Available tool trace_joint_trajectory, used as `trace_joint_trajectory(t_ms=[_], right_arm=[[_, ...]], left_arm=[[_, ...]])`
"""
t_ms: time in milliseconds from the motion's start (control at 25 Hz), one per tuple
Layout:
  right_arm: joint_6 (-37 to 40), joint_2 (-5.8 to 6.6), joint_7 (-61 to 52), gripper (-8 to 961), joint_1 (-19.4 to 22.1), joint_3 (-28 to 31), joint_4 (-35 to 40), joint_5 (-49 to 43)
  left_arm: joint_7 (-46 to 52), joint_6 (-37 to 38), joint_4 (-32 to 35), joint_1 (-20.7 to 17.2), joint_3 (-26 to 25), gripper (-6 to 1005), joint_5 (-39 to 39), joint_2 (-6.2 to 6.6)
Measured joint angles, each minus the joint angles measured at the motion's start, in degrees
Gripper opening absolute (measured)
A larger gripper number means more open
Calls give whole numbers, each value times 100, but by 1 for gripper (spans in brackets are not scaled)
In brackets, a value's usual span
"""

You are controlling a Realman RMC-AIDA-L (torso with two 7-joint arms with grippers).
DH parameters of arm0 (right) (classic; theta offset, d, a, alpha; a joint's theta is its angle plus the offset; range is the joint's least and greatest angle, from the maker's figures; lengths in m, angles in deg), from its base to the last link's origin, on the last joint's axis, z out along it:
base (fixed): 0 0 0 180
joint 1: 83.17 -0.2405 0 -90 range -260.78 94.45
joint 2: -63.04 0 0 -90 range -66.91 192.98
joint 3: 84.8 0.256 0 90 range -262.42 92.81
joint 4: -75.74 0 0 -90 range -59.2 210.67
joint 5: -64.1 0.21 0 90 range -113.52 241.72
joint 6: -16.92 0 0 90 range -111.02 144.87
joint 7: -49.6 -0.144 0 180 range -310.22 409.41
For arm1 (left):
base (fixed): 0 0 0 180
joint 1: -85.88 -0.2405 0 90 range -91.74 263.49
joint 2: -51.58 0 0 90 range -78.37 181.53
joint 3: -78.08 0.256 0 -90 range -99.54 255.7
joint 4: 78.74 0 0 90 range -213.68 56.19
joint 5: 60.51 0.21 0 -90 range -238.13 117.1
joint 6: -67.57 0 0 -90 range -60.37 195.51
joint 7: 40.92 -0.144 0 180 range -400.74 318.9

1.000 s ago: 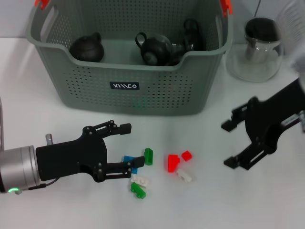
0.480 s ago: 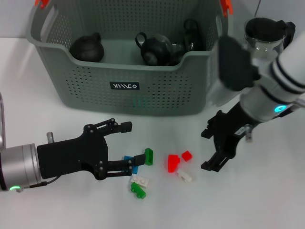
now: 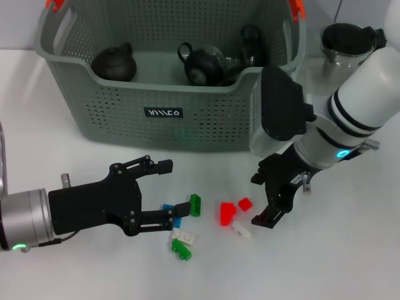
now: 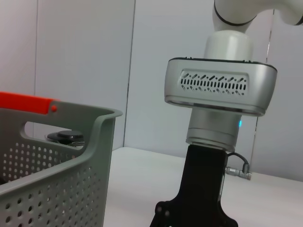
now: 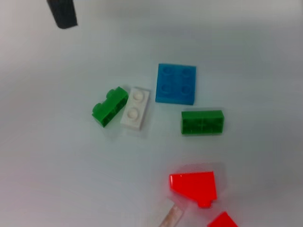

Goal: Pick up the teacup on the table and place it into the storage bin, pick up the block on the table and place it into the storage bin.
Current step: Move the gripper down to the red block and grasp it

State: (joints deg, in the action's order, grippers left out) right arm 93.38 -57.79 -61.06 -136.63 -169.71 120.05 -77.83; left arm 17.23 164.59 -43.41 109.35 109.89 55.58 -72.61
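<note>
The grey-green storage bin (image 3: 106,119) stands at the back, and its wall (image 4: 57,189) also shows in the left wrist view. Three dark teaware pieces (image 3: 203,64) lie inside it; no teacup shows on the table. Loose blocks lie in front of it: a green one (image 3: 195,204), a blue one (image 3: 169,208), a large red one (image 3: 226,213) and a small red one (image 3: 244,203). In the right wrist view the blue block (image 5: 176,83), green block (image 5: 202,122) and red block (image 5: 194,186) lie below the camera. My left gripper (image 3: 169,190) is open beside the blue block. My right gripper (image 3: 261,199) is open, just right of the small red block.
A glass pitcher (image 3: 344,47) with a black lid stands right of the bin. More blocks, a white one (image 3: 185,237), a green one (image 3: 182,249) and another white one (image 3: 242,230), lie toward the table's front. The right arm's wrist (image 4: 220,94) shows in the left wrist view.
The right arm has swung in from the right edge and come down to the red blocks, its gripper still open. The left arm has stayed still.
</note>
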Motion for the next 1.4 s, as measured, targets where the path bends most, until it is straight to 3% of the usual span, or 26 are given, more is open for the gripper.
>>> trace_joint_trajectory(t_ms=[280,480,920,1400], right_arm=[[-261,-3,-30,826,-6,-289,-46,127],[-451,-7,-40,585,-15,-441,-122,207],[-767,-11,-44,490,-95,-710,-353,346],[-850,-11,-44,460,-141,-720,-433,455]], left_arm=[[3,0,-4,-2,0,859,0,-8],[3,1,-8,-15,0,859,0,-9],[3,9,-9,-19,0,859,0,-8],[3,10,-9,-19,0,859,0,-8]])
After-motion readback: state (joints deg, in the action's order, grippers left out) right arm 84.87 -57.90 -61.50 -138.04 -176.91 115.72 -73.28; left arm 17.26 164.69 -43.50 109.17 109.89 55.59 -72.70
